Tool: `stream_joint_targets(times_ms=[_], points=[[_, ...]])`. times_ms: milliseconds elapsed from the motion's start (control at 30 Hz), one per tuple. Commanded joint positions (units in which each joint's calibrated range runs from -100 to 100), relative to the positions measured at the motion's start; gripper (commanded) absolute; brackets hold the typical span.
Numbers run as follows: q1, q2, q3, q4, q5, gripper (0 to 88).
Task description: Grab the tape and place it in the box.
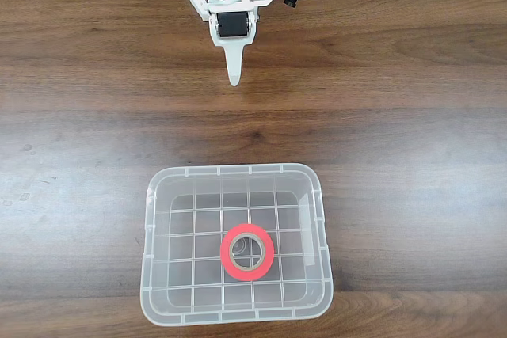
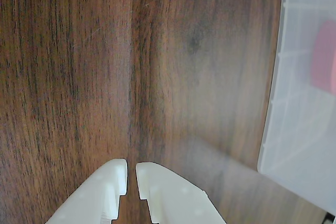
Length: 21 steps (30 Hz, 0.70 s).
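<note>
While almost closed and empty, jaws over bare wooden table (image 1: 396, 77), box (image 1: 158, 275) holding tape (image 1: 247, 271) well apart.

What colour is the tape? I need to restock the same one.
Bright red-orange with a beige cardboard core; the tape shows best in the fixed view, lying in the box.

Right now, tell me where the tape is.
In the fixed view the tape lies flat inside the box, slightly right of its centre, far from the gripper.
</note>
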Motion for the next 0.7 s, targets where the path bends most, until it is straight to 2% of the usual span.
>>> stream_joint_targets(times_ms=[0, 667], points=[[0.24, -0.72, -0.55, -0.69, -0.08, 2.0], [0.24, -0.72, -0.55, -0.69, -0.08, 2.0]])
